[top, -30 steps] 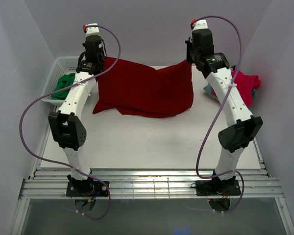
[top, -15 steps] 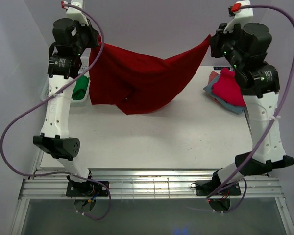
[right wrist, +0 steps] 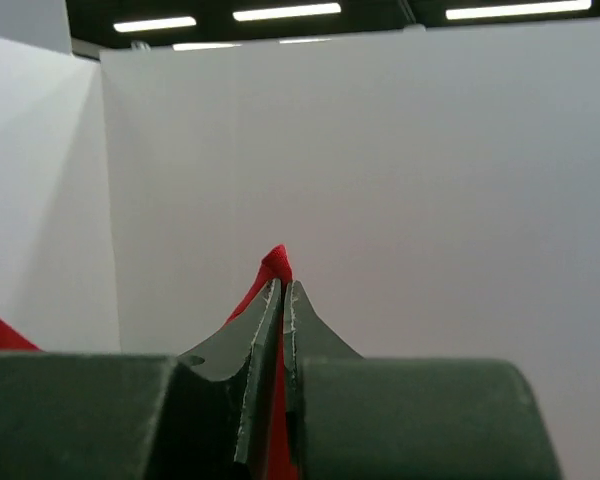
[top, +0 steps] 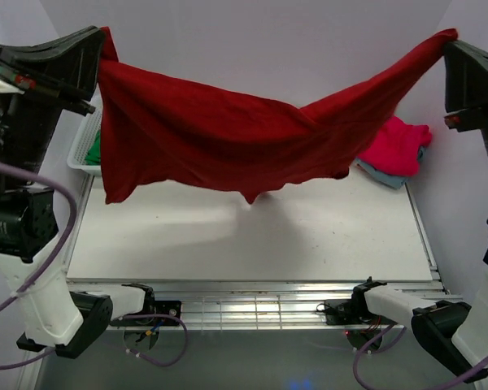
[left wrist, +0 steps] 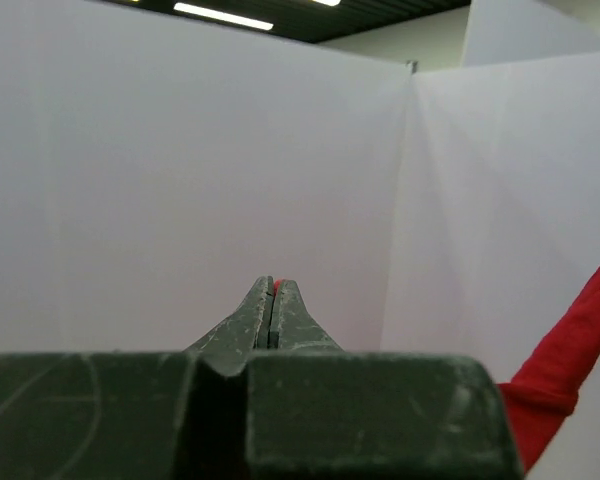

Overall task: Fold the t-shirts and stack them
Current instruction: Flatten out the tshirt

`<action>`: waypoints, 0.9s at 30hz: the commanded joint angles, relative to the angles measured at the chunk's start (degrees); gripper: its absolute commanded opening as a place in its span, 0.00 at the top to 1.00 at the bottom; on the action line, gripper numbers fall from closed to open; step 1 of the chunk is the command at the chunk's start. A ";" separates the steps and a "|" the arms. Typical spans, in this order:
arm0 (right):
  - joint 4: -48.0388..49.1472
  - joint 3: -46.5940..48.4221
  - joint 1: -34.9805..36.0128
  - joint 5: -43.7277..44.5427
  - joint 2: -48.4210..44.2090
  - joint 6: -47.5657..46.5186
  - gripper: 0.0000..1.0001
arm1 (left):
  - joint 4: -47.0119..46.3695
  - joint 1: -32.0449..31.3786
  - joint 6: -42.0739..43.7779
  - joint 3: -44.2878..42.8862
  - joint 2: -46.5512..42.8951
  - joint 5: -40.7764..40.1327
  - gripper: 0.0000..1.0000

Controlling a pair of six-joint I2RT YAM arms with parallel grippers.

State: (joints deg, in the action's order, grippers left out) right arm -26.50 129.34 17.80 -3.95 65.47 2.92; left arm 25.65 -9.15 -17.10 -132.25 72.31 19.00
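Note:
The large dark red t-shirt point(top: 228, 138) hangs stretched in the air above the white table point(top: 252, 236), sagging in the middle. My left gripper point(top: 98, 36) is shut on its left top corner; a sliver of red shows between the tips in the left wrist view point(left wrist: 272, 290), and cloth trails at the right edge point(left wrist: 570, 350). My right gripper point(top: 451, 41) is shut on the right top corner; red cloth point(right wrist: 276, 265) pokes out between the shut tips point(right wrist: 284, 290). A brighter pink-red shirt point(top: 397, 146) lies on a grey-blue folded one point(top: 382, 173) at the table's far right.
A white basket point(top: 83, 150) with green cloth point(top: 92, 150) stands at the far left, partly behind the hanging shirt. White walls enclose the table on three sides. A metal rail point(top: 252, 313) runs along the near edge by the arm bases.
Both arms have risen and spread apart, lifting the dark red shirt off the table and stretching it wider and higher toward the camera.

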 commanded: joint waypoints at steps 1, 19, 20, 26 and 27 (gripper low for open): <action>8.47 1.00 0.04 -1.76 -1.57 2.26 0.92 | -2.88 -1.04 -3.46 -0.21 -0.77 1.30 1.00; 13.67 -14.69 -0.22 12.30 12.91 -2.13 0.92 | -17.20 -2.28 -0.93 53.11 -9.74 -27.67 1.00; 13.76 -16.82 -0.75 11.51 14.58 -1.95 0.92 | -17.91 -2.19 -0.74 55.93 -7.82 -29.62 1.00; 22.09 -38.50 -1.37 9.65 27.84 0.16 0.92 | -27.12 -1.14 0.58 71.77 4.31 -33.07 1.00; 22.98 -40.46 -1.37 10.53 29.26 0.33 0.92 | -27.84 -1.05 0.84 72.56 8.85 -32.98 1.00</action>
State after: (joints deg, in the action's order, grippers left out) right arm -6.09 95.72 16.86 4.60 92.33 2.66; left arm 4.78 -10.70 -17.54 -61.06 78.13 -10.13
